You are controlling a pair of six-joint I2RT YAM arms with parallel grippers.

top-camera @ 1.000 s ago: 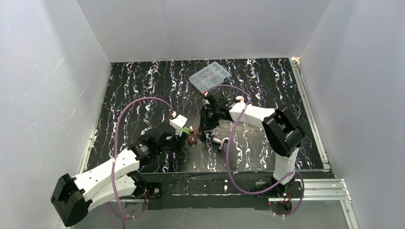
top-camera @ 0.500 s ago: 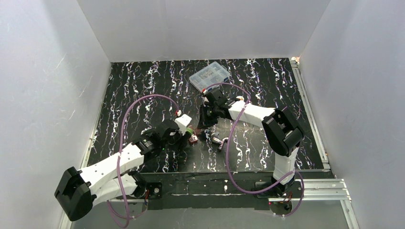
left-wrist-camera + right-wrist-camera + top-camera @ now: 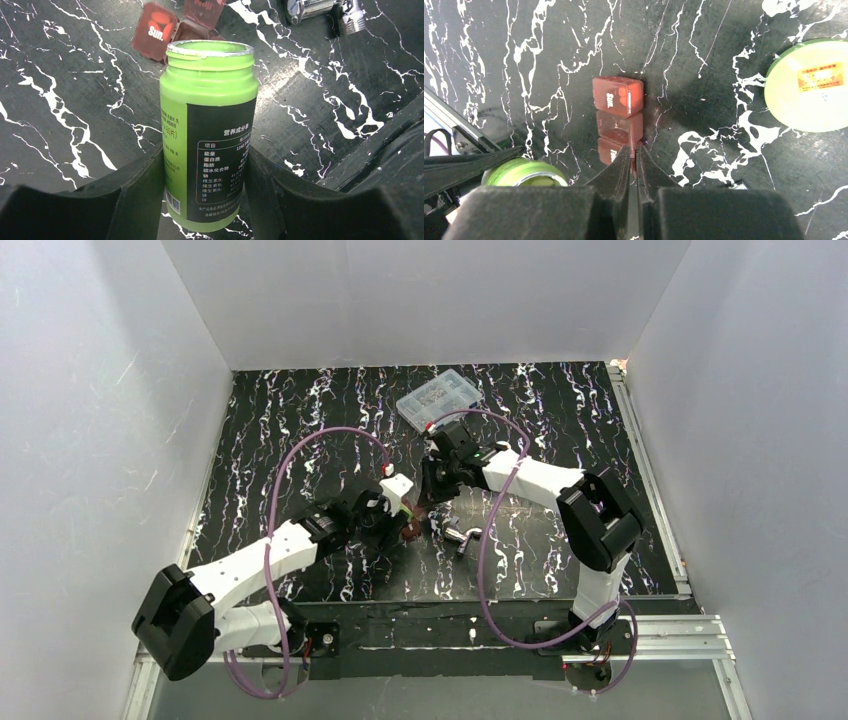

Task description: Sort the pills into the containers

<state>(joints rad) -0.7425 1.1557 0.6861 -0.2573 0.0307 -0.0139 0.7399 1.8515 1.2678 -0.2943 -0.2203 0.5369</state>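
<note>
The task looks to be in its early-middle stretch. The left gripper (image 3: 206, 167) has its jaws clamped on either side of the green bottle (image 3: 210, 120), which sits between the fingers with its black label showing. Its mouth is uncapped and points out past the fingertips. The bottle's green cap (image 3: 809, 85) lies flat on the marbled black table (image 3: 524, 60), well off to the right of the right gripper's jaws, so the opening step is done. Just beyond the bottle's mouth lies the red pill case (image 3: 618, 117), with the flap marked "Sun." (image 3: 618, 96) showing. The right gripper (image 3: 634, 150) has its jaws pressed together, tips down at the near end of that case. Whether they pinch a pill cannot be told, since pills show only inside the case and the bottle's inside is hidden. Moving the pills seems largely left to do. No second bottle can be picked out. A clear compartment box (image 3: 438, 398) sits far beyond both grippers.
</note>
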